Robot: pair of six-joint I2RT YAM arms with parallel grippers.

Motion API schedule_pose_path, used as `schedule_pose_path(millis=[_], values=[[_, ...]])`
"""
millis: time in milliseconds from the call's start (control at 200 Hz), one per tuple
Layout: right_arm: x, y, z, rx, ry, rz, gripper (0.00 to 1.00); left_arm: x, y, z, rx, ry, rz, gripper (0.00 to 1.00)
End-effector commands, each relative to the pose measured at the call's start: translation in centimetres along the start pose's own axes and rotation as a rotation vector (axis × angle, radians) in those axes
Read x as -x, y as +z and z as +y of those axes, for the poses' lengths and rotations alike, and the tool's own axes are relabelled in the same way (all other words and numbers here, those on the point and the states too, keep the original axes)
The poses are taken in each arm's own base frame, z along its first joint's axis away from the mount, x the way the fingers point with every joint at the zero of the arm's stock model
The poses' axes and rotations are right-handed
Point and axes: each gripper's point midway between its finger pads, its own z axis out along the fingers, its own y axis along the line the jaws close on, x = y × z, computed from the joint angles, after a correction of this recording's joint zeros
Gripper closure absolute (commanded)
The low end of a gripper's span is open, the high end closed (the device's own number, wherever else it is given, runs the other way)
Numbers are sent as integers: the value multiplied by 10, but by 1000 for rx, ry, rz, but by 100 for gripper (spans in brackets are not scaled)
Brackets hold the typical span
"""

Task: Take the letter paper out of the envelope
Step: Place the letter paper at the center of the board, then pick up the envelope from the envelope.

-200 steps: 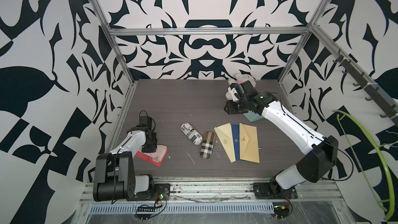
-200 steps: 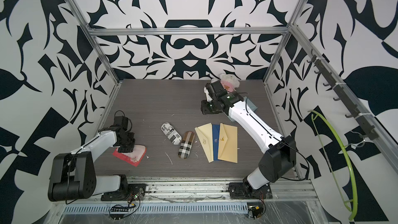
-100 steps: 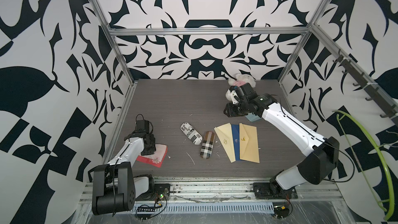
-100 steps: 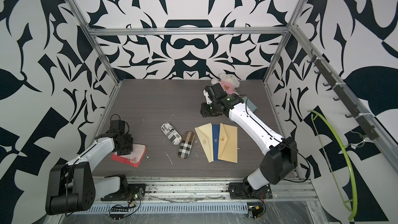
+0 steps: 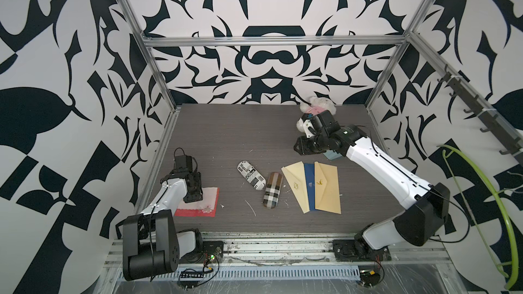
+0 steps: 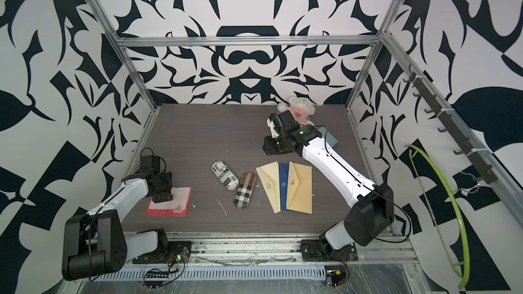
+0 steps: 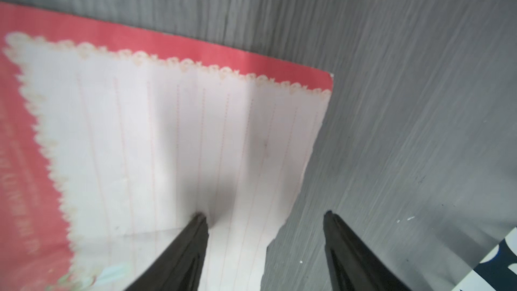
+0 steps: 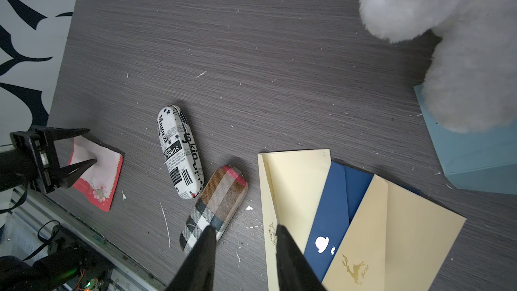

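Your left gripper [image 7: 263, 214] stands wide, gripping nothing. One fingertip [image 7: 193, 236] rests on the white letter paper [image 7: 167, 135], which lies on the table right beneath it. Your right gripper [image 8: 245, 226] hovers narrowly parted, empty.

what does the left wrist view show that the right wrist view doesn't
Only the left wrist: ruled lines and a scalloped edge on the letter paper. Only the right wrist: a newsprint case, a plaid case, three fanned envelopes, a plush toy, a light blue envelope, the right gripper. Both: that paper with its red border, the open left gripper, the table.
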Motion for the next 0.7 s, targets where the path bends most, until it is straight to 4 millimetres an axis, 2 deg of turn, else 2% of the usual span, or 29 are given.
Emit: schedule_pose_path(millis=[0, 165, 325, 425, 505, 520, 575, 635, 645, 695], values=[[3, -12, 4, 10, 11, -45, 62, -1, -6, -5, -2, 20, 13, 28], [5, -13, 0, 1, 67, -82, 61, -1, -26, -19, -35, 51, 8, 19], [6, -14, -7, -25, 140, -115, 61, -3, -43, -32, -56, 73, 12, 16], [8, -17, -13, -49, 188, -148, 60, -11, -58, -49, -106, 122, 12, 16], [8, -21, -19, -78, 227, -170, 60, -22, -72, -70, -144, 227, 11, 16], [8, -21, -20, -84, 237, -173, 60, -26, -74, -73, -144, 250, 12, 12], [6, -23, -25, -101, 272, -181, 60, -38, -84, -86, -150, 352, 15, 11], [4, -24, -29, -120, 293, -187, 60, -57, -98, -102, -176, 475, 20, 11], [4, -24, -30, -125, 295, -188, 60, -61, -93, -102, -158, 497, 23, 11], [1, -25, -33, -142, 307, -185, 59, -87, -97, -116, -193, 624, 54, 12]])
